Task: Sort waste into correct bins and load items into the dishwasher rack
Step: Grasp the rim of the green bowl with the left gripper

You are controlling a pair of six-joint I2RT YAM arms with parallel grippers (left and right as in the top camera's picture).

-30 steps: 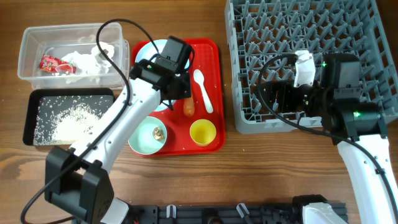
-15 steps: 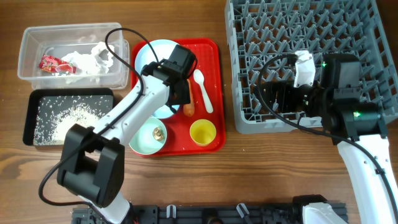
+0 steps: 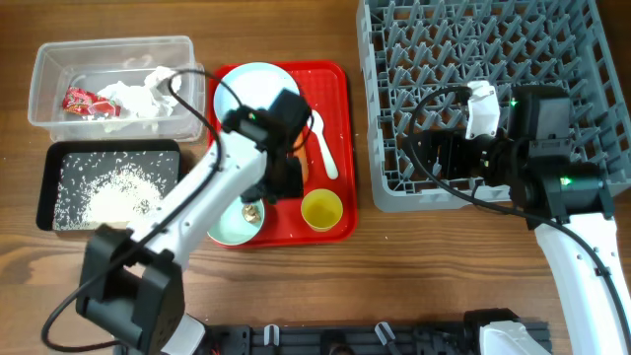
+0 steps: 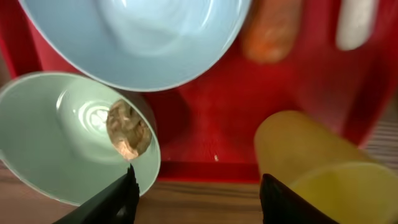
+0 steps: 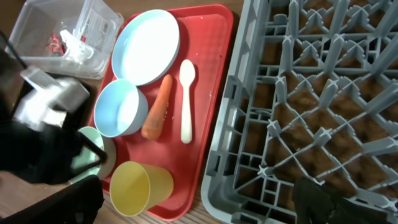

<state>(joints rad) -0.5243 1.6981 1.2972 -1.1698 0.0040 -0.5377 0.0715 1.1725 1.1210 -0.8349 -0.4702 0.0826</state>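
My left gripper (image 4: pixel 198 200) hangs open and empty over the red tray's front edge, between the mint green bowl (image 4: pixel 62 137) and the yellow cup (image 4: pixel 317 162). A brown food scrap (image 4: pixel 129 129) lies in the mint bowl. The pale blue bowl (image 4: pixel 143 37), the orange carrot (image 4: pixel 272 31) and the white spoon (image 4: pixel 357 22) lie beyond. From overhead the left gripper (image 3: pixel 283 187) covers the blue bowl; the plate (image 3: pixel 254 84) shows. My right gripper (image 5: pixel 196 205) stands wide open and empty over the dishwasher rack's (image 5: pixel 311 112) near left corner.
The clear tub (image 3: pixel 113 59) at back left holds the red wrapper (image 3: pixel 79 100) and tissue (image 3: pixel 143 91). The black tray (image 3: pixel 59 158) in front of it holds rice (image 3: pixel 113 189). The red tray (image 3: pixel 340 89) sits between the bins and the grey rack (image 3: pixel 493 99).
The left gripper has opened from shut and moved from the blue bowl toward the tray's front edge, uncovering the plate. The right arm has stayed still.
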